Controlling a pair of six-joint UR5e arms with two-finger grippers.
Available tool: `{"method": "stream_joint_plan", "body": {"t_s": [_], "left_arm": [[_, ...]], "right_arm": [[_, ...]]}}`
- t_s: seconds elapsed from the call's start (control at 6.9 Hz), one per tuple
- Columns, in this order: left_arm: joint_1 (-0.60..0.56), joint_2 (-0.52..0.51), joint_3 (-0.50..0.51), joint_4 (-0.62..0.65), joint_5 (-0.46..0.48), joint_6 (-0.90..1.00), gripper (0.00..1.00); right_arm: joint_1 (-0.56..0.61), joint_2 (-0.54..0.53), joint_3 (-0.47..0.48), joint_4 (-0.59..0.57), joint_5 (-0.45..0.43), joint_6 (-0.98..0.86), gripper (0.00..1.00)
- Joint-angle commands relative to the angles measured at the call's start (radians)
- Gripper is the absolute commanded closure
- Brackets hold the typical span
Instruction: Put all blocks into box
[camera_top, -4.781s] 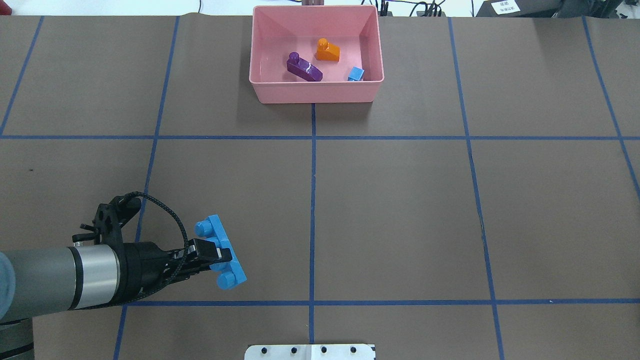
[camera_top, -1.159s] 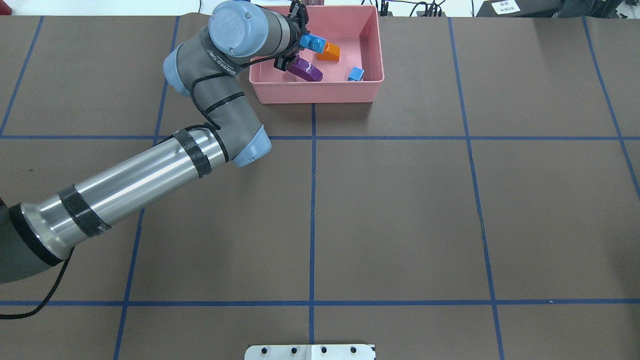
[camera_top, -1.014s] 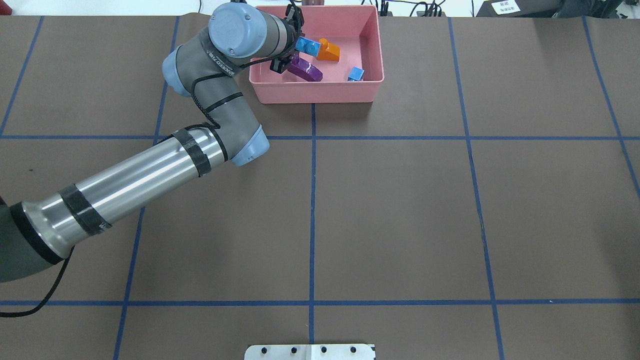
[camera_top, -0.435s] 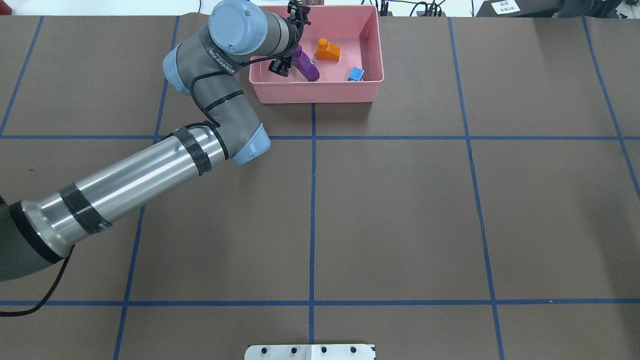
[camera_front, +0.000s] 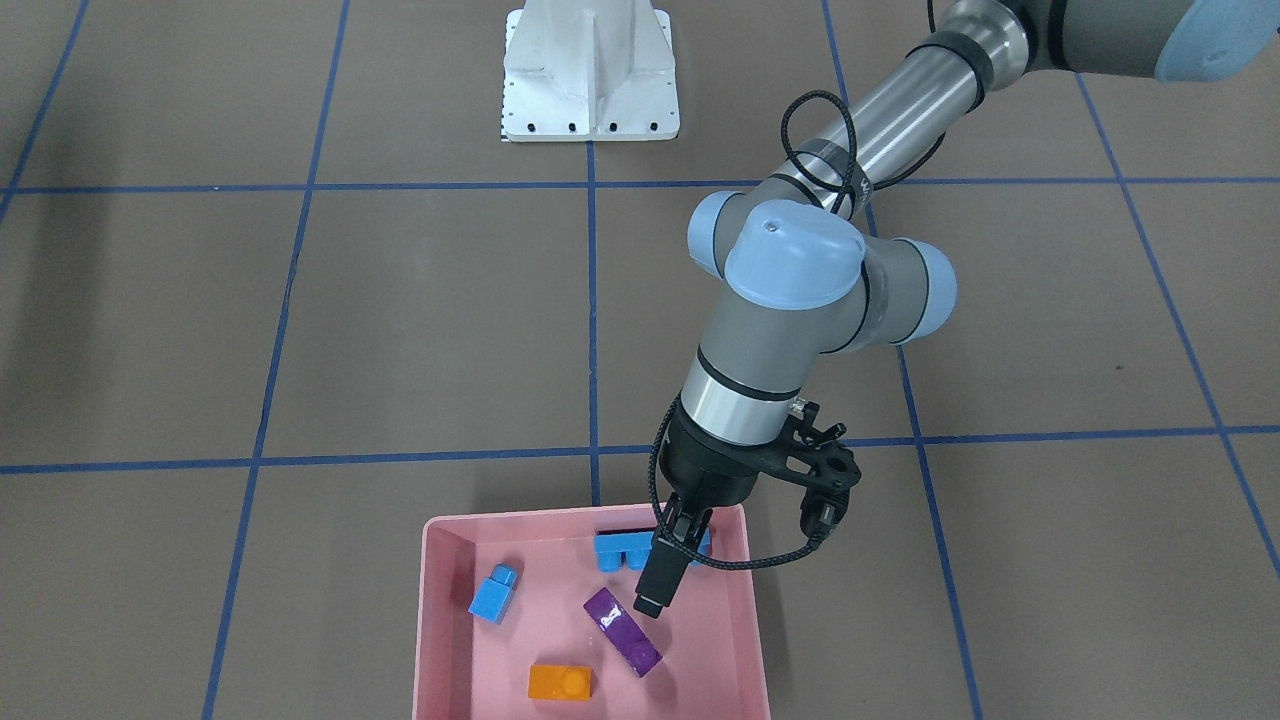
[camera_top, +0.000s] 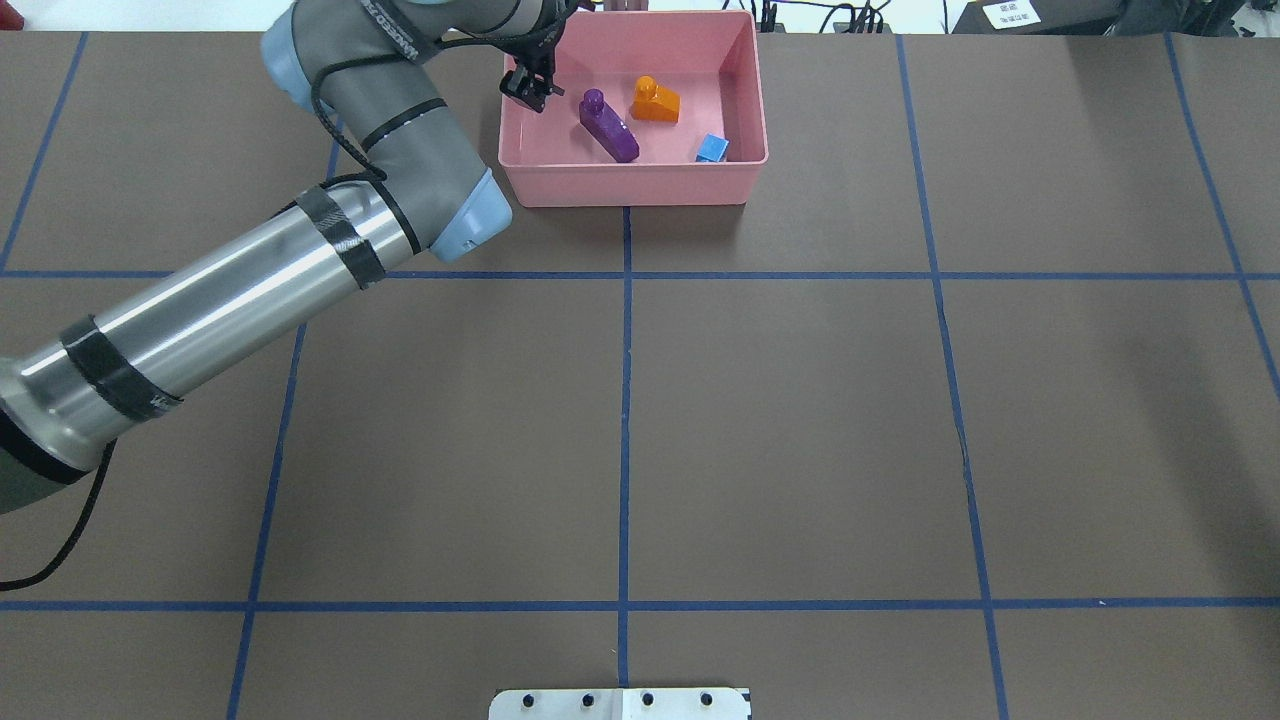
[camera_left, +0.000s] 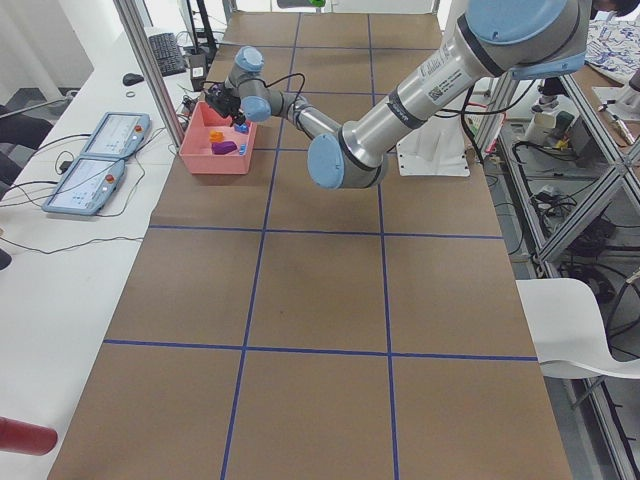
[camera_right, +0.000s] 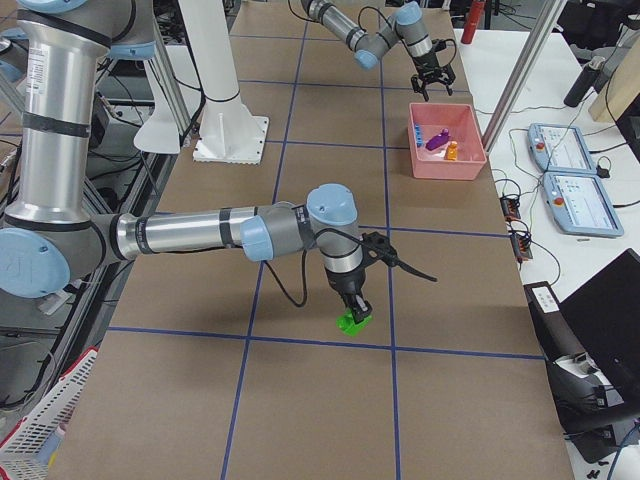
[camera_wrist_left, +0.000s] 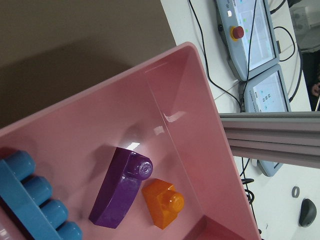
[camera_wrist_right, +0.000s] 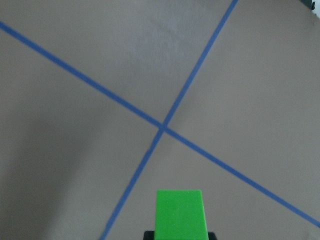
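left claw (camera_top: 527, 96) spread, empty | long blue block (camera_front: 620, 550) now dropped in box (camera_top: 630, 185) | right claw (camera_right: 354, 311) at green block (camera_right: 350, 323), grip unclear

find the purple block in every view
Front-facing: purple block, bottom centre.
Overhead: purple block, top centre.
Exterior left: purple block, upper left.
Exterior right: purple block, upper right.
Left wrist: purple block, lower centre.
Right wrist: not in it.
Landmark: the pink box holding it, orange block alongside.

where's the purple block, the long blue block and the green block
purple block (camera_front: 622, 632): exterior front-facing view, middle of its top face.
long blue block (camera_front: 614, 549): exterior front-facing view, on its exposed end.
green block (camera_wrist_right: 180, 212): right wrist view, middle of its flat green face.
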Motion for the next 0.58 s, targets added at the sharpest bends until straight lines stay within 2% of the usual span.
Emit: {"method": "stream_joint_plan", "body": {"t_s": [0.0, 0.43], "left_arm": [[-0.048, 0.098, -0.165, 0.196, -0.022, 0.282, 0.00], [-0.122, 0.279, -0.270, 0.228, -0.027, 0.734, 0.00]], "right_arm": [[-0.040, 0.172, -0.006, 0.001, 0.113, 0.244, 1.00], [-0.222, 0.454, -0.065, -0.001, 0.113, 0.631, 1.00]]}}
